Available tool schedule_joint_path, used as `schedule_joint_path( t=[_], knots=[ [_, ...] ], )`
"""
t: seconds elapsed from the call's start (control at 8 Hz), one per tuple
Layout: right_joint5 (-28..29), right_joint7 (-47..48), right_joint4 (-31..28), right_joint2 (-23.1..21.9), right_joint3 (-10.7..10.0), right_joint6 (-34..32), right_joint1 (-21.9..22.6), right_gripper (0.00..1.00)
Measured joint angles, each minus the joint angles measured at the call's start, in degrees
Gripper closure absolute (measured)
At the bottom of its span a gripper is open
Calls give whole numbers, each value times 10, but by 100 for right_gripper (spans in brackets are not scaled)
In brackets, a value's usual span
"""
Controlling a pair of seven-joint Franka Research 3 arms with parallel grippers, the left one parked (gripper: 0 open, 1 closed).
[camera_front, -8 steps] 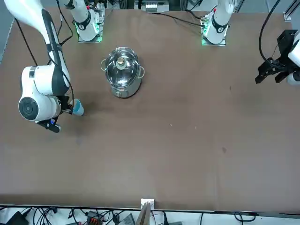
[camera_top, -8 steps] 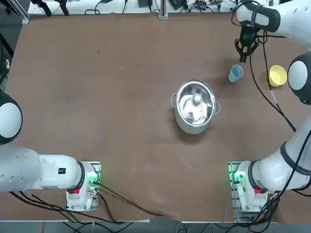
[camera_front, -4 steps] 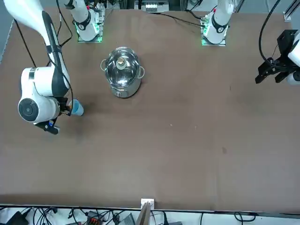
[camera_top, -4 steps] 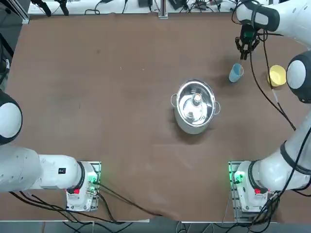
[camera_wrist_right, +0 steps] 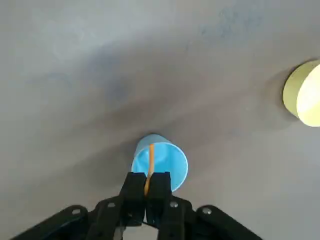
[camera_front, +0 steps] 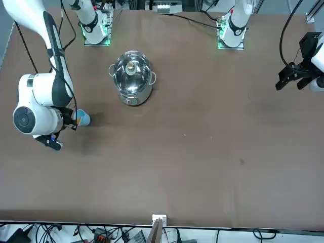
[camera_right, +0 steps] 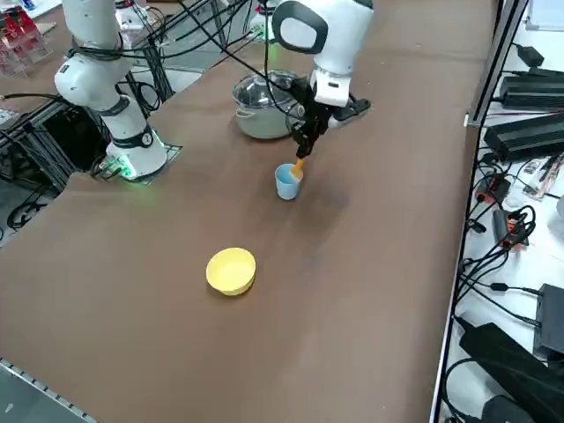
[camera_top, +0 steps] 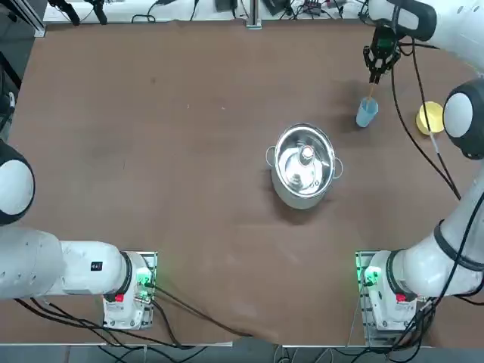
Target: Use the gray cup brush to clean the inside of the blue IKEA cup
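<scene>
the brown matte surface (camera_top: 227,227) is evenly and fairly brightly lit, with broad pale sheen in the right wrist view. soft shadows lie beside the silver steel pot with a glass lid (camera_top: 305,166) and the light-blue plastic cup (camera_wrist_right: 161,161). small bright glints sit on the lid. the right wrist view looks soft and hazy; the inside of the pale yellow plastic cup (camera_wrist_right: 306,94) nearly washes out.

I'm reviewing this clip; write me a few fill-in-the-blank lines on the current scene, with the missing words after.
1. The right tool is closed on the orange handle of the ____.
2. That handle reaches down into the ____ cup, which stands upright on the table.
3. The other cup, standing apart with nothing held over it, is ____.
4. The steel pot is covered by a ____.

Missing words: brush; blue; yellow; lid
</scene>
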Motion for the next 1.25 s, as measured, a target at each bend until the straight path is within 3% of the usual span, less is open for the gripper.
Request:
schedule_joint_path(
  t=[0.25,0.75,1.0,1.25],
  knots=[
    [-8,0,24,-4,-1,-28,-1,96],
    [-168,-39,33,-24,-9,-105,-17,96],
    [-244,-67,16,-24,-13,-94,-48,96],
    [-284,-72,-34,-22,-14,-17,-84,96]
  ],
)
